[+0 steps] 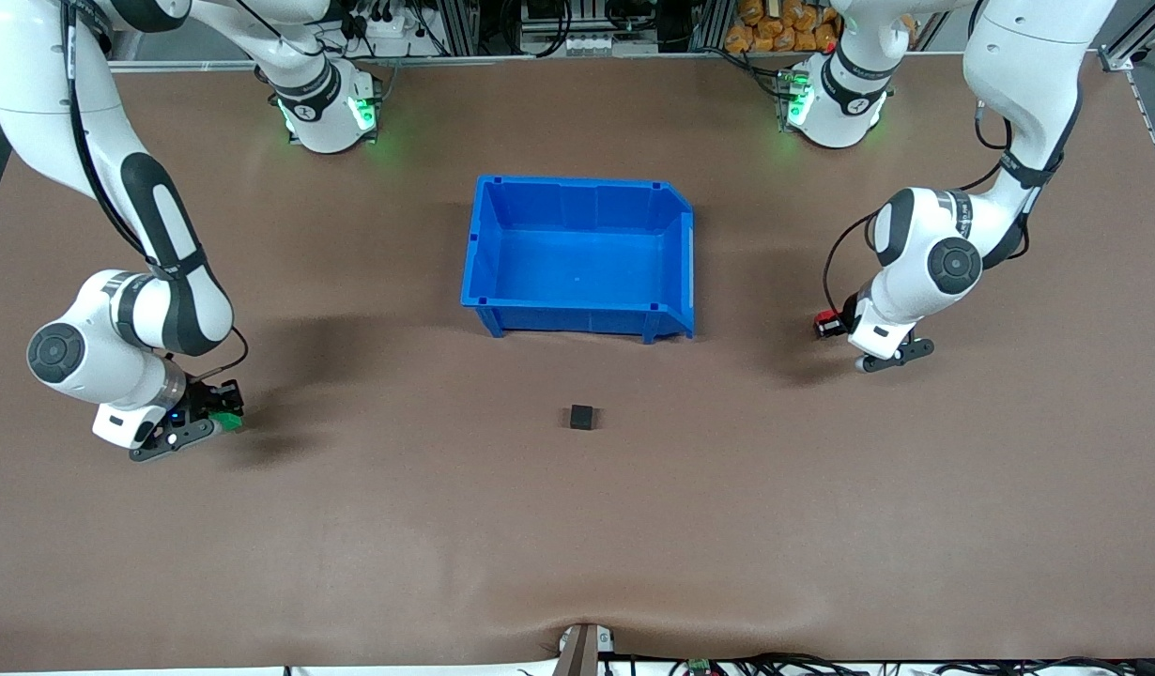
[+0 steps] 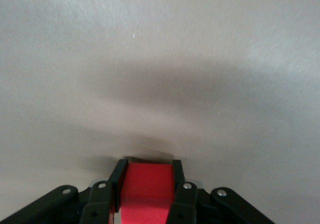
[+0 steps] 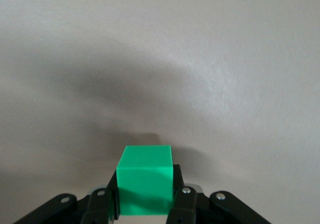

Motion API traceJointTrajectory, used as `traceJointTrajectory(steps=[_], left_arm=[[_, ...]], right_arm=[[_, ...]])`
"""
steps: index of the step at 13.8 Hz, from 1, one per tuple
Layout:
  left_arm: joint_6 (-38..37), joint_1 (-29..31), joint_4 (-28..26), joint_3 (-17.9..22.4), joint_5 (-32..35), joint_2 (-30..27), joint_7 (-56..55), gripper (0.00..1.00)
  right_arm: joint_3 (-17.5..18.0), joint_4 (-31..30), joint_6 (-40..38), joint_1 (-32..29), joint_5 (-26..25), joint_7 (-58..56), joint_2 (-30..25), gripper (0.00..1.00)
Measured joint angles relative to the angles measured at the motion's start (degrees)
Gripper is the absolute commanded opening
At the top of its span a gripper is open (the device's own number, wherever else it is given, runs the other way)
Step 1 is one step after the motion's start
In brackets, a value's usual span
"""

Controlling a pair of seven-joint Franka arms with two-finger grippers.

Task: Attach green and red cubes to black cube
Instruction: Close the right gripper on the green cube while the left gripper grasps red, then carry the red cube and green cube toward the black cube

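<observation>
Left claw (image 2: 146, 196) is clamped on the red cube (image 2: 146, 191); right claw (image 3: 145, 199) on the green cube (image 3: 144, 184), both seemingly low over the surface (image 1: 577, 526). Black cube (image 1: 582, 417) sits between them.

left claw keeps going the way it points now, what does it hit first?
Probably the bare table. The left claw, shut on the red cube, points down at the table; its wrist view shows nothing else ahead, though depth is unclear.

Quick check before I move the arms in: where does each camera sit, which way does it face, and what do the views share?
Front view: high, facing the robots; both arms, blue bin, black cube.
Left wrist view: on the left wrist, looking past the left gripper shut on the red cube.
Right wrist view: past the right gripper shut on the green cube.
Shared: front view shows both held cubes.
</observation>
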Motion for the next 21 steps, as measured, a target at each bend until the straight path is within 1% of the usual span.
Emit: traceJointTrajectory(steps=[2,4,7,9,13,15,17,18,21], left_arm=[[-0.26,-0.34,1.34,-0.46,0.02,-0.69,-5.03,0.00],[-2.76,-1.70,4.56,-0.71,0.09,-1.23,-11.01,0.00],[-10.07,-3.74,13.00,-1.37,0.12,-0.60,-22.85,0.00],[-14.27,-6.13,20.14,-1.57,0.12,1.87,-33.16,0.00],[-15.67,-12.39,34.13,-1.61,0.20,12.35,-55.00,0.00],[-15.77,-14.43,40.11,-1.59,0.26,17.47,-61.35,0.00],[-16.54,-15.34,44.26,-1.58,0.26,20.61,-64.18,0.00],[-16.98,-15.52,45.67,-1.58,0.22,21.40,-65.36,0.00],[-17.79,-16.96,49.72,-1.58,0.17,23.71,-70.86,0.00]], right_arm=[[0.00,0.78,0.01,0.00,-0.03,-8.47,-0.01,0.00],[0.08,2.18,0.01,0.11,0.04,-19.59,-0.03,0.00],[0.20,5.08,0.05,1.08,0.11,-35.73,-0.07,0.00],[0.27,6.93,-0.01,1.92,0.21,-44.25,-0.07,0.00],[0.42,9.66,-0.68,4.83,0.15,-51.84,-0.05,0.00],[0.50,12.58,-5.70,7.14,0.15,-53.48,-0.04,0.00],[0.56,15.10,-11.23,9.60,0.22,-53.64,0.08,0.00],[0.62,15.79,-12.55,10.99,0.26,-53.64,0.17,0.00],[0.74,16.28,-13.14,16.71,0.65,-50.83,0.57,0.00]])
